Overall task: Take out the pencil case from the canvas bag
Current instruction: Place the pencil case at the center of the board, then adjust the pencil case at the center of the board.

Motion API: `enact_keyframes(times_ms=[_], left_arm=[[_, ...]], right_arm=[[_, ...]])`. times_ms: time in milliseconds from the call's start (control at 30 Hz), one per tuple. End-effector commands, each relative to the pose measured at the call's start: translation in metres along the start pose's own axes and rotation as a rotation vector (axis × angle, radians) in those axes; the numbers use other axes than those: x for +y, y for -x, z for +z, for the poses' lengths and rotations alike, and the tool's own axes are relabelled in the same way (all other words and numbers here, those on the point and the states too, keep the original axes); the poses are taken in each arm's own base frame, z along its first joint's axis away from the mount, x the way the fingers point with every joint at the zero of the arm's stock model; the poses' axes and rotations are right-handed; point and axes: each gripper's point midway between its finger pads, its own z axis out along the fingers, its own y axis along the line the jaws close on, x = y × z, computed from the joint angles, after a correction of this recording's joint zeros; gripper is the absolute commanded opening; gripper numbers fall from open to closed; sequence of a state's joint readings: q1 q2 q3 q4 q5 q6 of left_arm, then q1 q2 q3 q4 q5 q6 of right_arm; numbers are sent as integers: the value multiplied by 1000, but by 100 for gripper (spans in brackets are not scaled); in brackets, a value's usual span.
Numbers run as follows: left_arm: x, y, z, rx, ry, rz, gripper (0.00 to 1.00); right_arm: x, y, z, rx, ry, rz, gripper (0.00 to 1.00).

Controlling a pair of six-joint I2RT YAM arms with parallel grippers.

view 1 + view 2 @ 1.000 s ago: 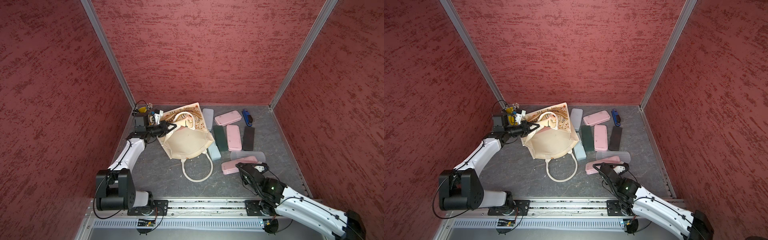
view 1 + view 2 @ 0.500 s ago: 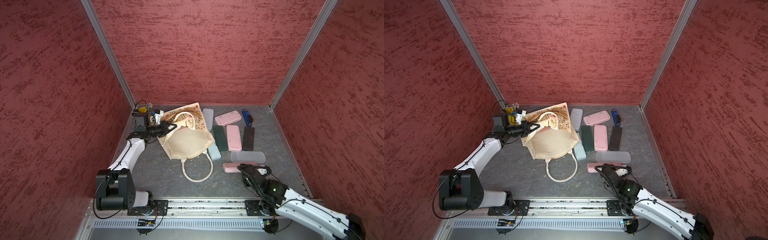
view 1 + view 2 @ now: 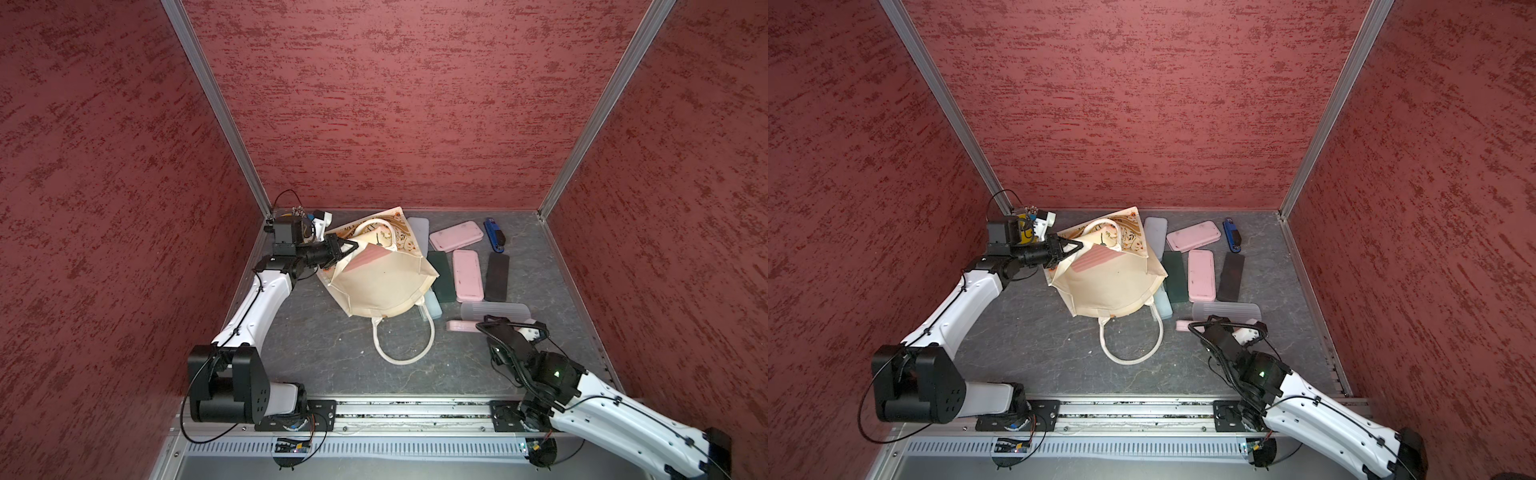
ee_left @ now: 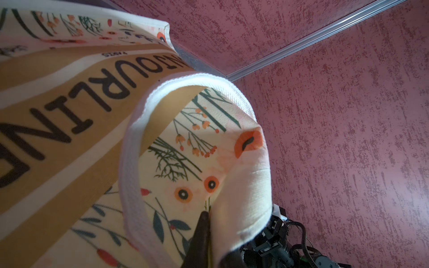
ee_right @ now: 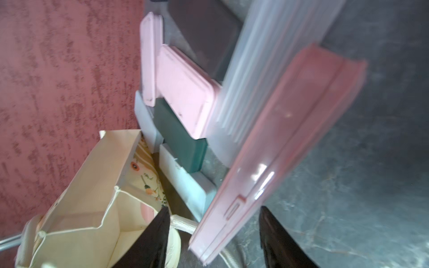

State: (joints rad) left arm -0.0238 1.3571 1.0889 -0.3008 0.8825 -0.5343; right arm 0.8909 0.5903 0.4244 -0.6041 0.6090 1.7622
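Note:
The cream canvas bag (image 3: 386, 282) (image 3: 1113, 286) lies on the grey floor with its mouth open upward, and its floral face with a tan lettered band fills the left wrist view (image 4: 69, 104). My left gripper (image 3: 352, 246) (image 4: 209, 214) is shut on the bag's rim and holds it up. A pink ribbed pencil case (image 3: 368, 257) (image 3: 1096, 257) lies inside the bag. My right gripper (image 3: 509, 328) (image 5: 213, 208) is open at the front right. The end of a translucent pink case (image 5: 267, 150) (image 3: 460, 325) lies between its fingers with gaps on both sides.
A clear ribbed case (image 3: 494, 311) lies against the translucent pink one. Beyond it lie two pink cases (image 3: 456, 236) (image 3: 467, 275), a dark green one (image 3: 441, 276), a black one (image 3: 497, 276), a grey one (image 3: 417, 232), a pale blue one (image 3: 432, 307) and a blue stapler-like thing (image 3: 493, 235). The bag's loose handle (image 3: 405, 345) loops toward the front.
My right gripper has opened wider and risen a little. The translucent pink case now stands on its long edge by the clear case. The left arm has risen slightly and the bag has shifted with it.

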Motion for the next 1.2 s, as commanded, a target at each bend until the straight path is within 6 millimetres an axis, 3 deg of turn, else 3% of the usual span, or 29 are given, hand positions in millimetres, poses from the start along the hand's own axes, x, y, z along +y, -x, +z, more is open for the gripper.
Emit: enact_keyframes(times_ms=[0,67,233,333,500,667,800,933,1167], left_arm=[[-28,7,-11,-20,-36,11,3],[-30,9,-12,-22,-38,-5,3],[-33,8,-12,-12,-46,-40,3],[-36,9,-14,-12,-50,-41,3],[-38,9,-16,-13,-41,-34,3],[-35,5,-17,-9,-30,-43,3],[-33,2,-18,-15,-23,-47,3],[-40,0,-23,-17,-35,-42,3],[-61,8,-36,-48,-92,-26,4]], right_arm=[[58,5,-11,-49,150,-196,62],[87,-1,-18,-40,224,-292,61],[107,-3,-25,-36,260,-387,61],[105,-2,-27,-37,274,-388,61],[79,-3,-17,-24,249,-327,59],[94,-3,-15,-55,216,-395,50],[102,-17,4,-28,133,-546,49],[102,-25,34,72,128,-562,48],[96,-18,75,168,88,-557,47]])
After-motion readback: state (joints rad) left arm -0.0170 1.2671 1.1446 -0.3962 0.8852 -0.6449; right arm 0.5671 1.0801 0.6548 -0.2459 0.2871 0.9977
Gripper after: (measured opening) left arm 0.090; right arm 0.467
